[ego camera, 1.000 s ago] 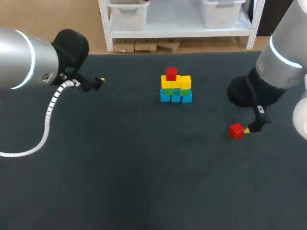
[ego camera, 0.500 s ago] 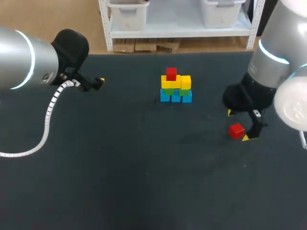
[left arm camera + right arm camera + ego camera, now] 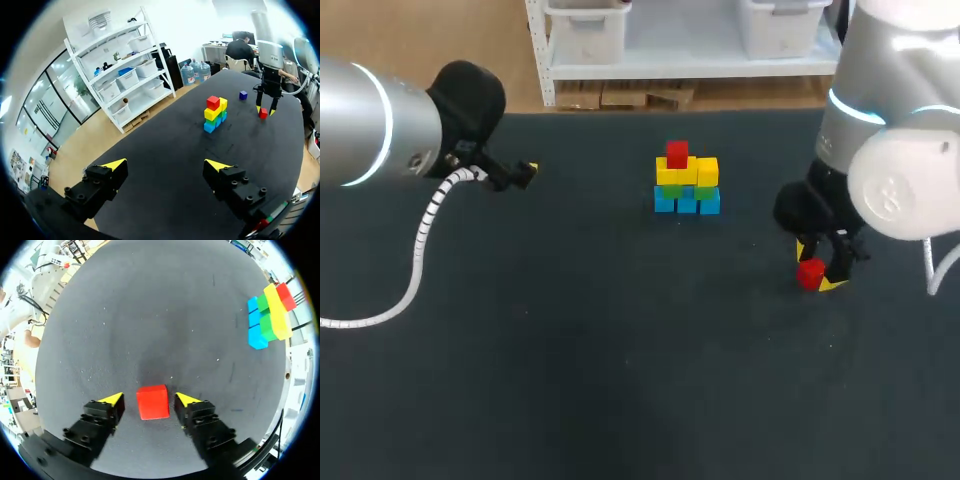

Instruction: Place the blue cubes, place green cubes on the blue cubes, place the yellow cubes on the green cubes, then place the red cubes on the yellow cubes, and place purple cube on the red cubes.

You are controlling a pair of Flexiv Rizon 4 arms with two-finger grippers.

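1. Right gripper (image 3: 150, 399) is spread wide around the loose red cube (image 3: 153, 402) on the table (image 3: 620, 350), fingers not touching it.
2. Left gripper (image 3: 167, 164) is wide and empty, well apart from the cube stack (image 3: 686, 180).

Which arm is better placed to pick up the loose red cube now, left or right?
Right. The right gripper is open with the small loose red cube between its yellow-tipped fingers; the left gripper hangs open far away, on the other side of the coloured cube stack.
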